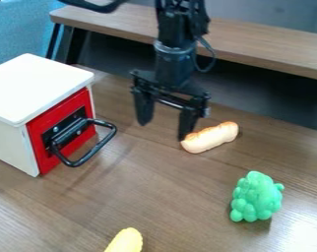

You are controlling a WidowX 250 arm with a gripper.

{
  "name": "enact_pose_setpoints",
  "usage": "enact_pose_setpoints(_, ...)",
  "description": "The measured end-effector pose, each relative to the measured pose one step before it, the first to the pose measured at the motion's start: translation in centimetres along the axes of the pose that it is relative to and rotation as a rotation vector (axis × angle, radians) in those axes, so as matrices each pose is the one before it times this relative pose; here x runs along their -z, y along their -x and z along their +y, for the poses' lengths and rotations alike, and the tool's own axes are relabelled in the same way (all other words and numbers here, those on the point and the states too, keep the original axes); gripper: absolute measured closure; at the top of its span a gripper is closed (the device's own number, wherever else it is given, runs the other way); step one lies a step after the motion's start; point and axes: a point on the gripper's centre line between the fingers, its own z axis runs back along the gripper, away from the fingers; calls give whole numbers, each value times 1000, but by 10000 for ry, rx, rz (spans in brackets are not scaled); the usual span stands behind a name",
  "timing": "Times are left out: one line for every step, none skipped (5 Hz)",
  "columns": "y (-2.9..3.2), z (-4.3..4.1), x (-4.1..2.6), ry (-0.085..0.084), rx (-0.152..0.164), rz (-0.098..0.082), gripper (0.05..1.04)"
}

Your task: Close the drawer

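Observation:
My gripper [164, 131] hangs over the middle of the table, right of the drawer, its two fingers wide apart with nothing between them. At the left stands a white box with a red drawer front [64, 129] facing right. The front looks about flush with the box under the white top. A black loop handle [95, 150] sticks out from it toward the gripper, with space between the two. Just beside the right finger lies a bread roll [210, 137]; whether they touch I cannot tell.
Green toy grapes [256, 197] stand at the right on the wooden table [181, 197]. A yellow toy piece [126, 241] lies at the near edge of the view. Behind the arm runs a raised wooden ledge [266, 47], and a blue fabric surface [19, 29] is at the upper left.

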Motion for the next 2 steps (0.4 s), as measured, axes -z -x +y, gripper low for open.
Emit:
enact_pose_setpoints(-1176,-1276,27,670,-590,91,84)
enact_pose_setpoints(823,-437,265,283,-280,458,84)
